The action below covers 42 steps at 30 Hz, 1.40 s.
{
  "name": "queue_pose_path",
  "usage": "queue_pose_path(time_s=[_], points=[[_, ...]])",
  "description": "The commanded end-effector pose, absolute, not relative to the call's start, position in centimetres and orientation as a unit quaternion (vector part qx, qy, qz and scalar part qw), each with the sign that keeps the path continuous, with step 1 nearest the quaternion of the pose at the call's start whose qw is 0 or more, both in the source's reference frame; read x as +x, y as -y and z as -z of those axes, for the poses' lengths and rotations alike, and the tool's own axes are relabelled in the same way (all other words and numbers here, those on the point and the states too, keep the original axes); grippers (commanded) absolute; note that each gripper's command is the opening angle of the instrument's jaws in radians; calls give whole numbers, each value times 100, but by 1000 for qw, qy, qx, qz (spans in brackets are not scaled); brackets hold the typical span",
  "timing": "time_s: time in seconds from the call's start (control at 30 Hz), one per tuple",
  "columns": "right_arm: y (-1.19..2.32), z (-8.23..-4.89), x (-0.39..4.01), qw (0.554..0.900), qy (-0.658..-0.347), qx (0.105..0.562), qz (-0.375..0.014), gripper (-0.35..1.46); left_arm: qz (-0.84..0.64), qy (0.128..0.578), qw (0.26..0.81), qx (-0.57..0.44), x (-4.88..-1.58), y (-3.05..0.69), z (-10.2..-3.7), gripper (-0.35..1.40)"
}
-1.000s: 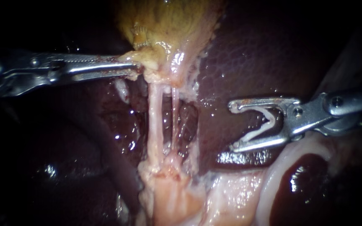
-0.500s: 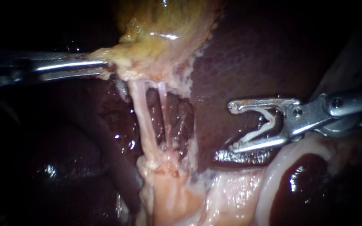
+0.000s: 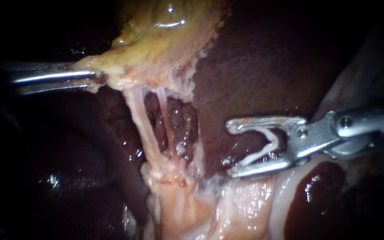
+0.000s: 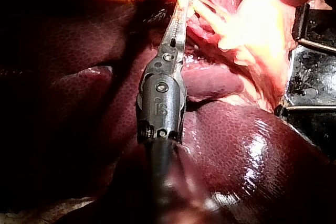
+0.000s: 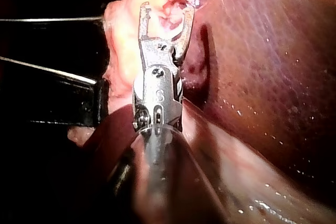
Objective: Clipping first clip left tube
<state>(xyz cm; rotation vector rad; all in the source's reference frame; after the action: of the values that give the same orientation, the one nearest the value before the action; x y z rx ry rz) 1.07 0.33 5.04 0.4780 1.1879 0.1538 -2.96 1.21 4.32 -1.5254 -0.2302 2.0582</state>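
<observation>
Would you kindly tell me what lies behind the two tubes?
Dark red liver shows through the gap between the left tube and the right tube; whatever sits directly behind each tube is covered.

The left instrument (image 3: 93,78), gripping the gallbladder (image 3: 165,40), has pulled farther from the left tube (image 3: 141,129), slanting it, while the right instrument (image 3: 230,148), holding an open clip (image 3: 265,146), has edged nearer that tube.

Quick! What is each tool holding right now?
Left tool: shut on the gallbladder edge.
Right tool: spread wide, holding a white clip.
</observation>
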Motion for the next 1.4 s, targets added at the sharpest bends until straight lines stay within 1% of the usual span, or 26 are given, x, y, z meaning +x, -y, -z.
queue_pose_path(time_s=[0.03, 0.3, 0.43, 0.7, 0.87, 1.13, 1.4], points=[[-29, -504, 114, 799, -553, 223, -73, 48, -768, 86, 281, -569, -297, -120, -433, -35], [-7, -507, 165, 799, -549, 231, -80, 49, -768, 85, 281, -569, -298, -120, -432, -35], [-2, -514, 180, 798, -547, 235, -90, 49, -768, 85, 281, -569, -299, -120, -432, -35], [10, -536, 201, 800, -545, 235, -93, 50, -768, 85, 282, -569, -301, -118, -427, -35], [9, -551, 203, 801, -543, 233, -96, 50, -768, 85, 282, -569, -302, -117, -425, -35], [-4, -575, 200, 803, -541, 227, -104, 50, -768, 85, 282, -568, -303, -116, -423, -35], [-13, -586, 209, 805, -539, 221, -110, 50, -768, 85, 282, -568, -304, -116, -421, -35]])
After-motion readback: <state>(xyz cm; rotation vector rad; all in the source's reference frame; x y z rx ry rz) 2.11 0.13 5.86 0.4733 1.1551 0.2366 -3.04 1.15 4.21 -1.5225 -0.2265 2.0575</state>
